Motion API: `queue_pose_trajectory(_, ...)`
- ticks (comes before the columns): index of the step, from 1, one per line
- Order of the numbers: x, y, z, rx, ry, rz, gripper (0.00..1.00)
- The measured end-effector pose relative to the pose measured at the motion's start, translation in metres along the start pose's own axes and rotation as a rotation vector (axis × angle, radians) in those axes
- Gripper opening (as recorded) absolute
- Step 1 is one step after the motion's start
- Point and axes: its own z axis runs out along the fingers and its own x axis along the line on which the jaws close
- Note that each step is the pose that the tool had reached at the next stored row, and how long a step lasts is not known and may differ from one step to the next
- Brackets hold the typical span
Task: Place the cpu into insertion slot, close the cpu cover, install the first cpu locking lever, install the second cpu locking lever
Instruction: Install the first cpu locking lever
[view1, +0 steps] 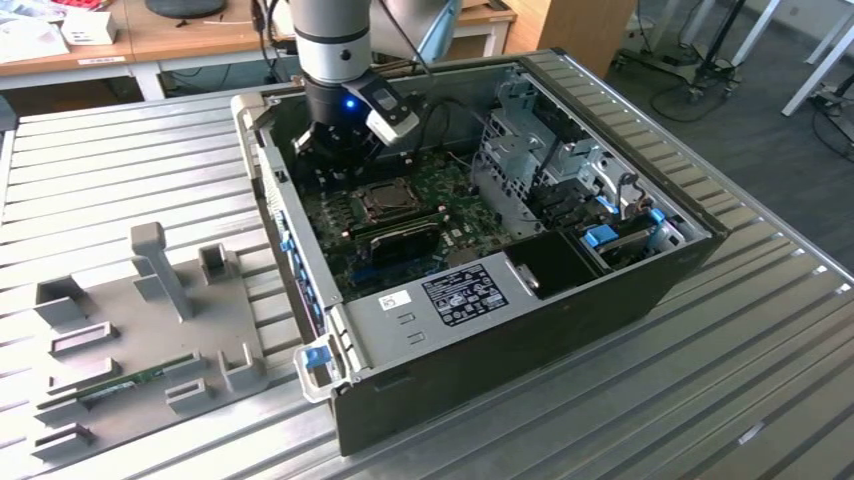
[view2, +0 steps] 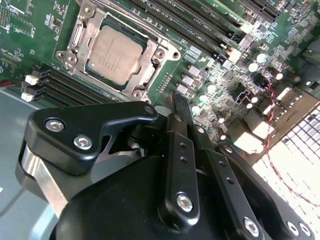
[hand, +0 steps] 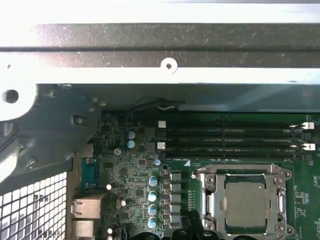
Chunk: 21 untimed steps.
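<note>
Since the exterior view looks down from above, the ribbed metal table (view1: 747, 330) shows well, and an open computer case (view1: 534, 330) lies on it on its side. At the exterior view's left, a grey fixture plate (view1: 134, 340) with upright holders rests on the same table, and a narrow green memory stick (view1: 134, 383) lies on it. Behind the table stand wooden desks (view1: 187, 35), and a dark floor (view1: 747, 90) shows at the exterior view's right.

The arm (view1: 331, 40) comes down into the case, and its gripper (view1: 344, 150) hangs over the green board (hand: 125, 165), just beside the insertion slot (view1: 387, 200) and not touching it. In the second wrist view the gripper (view2: 175, 102) has its jaws closed together with nothing between them.

The cpu (view2: 114, 54) is already seated in the insertion slot. Its top is a dull silver-bronze square with faint print, and it lies flat. The cpu cover (view2: 150, 70) is down over it: the thin silvery frame surrounds the chip, which shows through the large window. In the first wrist view the cpu (hand: 245, 202) and the cpu cover (hand: 215, 200) look the same, with the long black memory slots (hand: 230, 140) beside them. Whether the locking levers are hooked cannot be told.
</note>
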Motion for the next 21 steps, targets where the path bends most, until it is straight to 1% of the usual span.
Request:
queue_pose_trajectory(5, -0.0007, 0.0003, -0.0103, -0.0001, -0.0001, 0.0, 0.11)
queue_pose_trajectory(7, -0.0005, 0.0003, -0.0105, -0.0002, -0.0008, 0.0, 0.11)
queue_pose_trajectory(8, 0.0002, 0.0003, -0.0106, -0.0003, -0.0024, 0.0, 0.11)
queue_pose_trajectory(9, 0.0012, 0.0005, -0.0105, -0.0002, -0.0057, 0.0, 0.11)
queue_pose_trajectory(10, 0.0017, 0.0008, -0.0104, -0.0002, -0.0075, 0.0, 0.11)
queue_pose_trajectory(16, 0.0036, 0.0069, -0.0086, -0.0001, -0.0154, 0.0, 0.11)
queue_pose_trajectory(21, 0.0088, 0.0092, -0.0072, -0.0001, -0.0219, 0.0, 0.11)
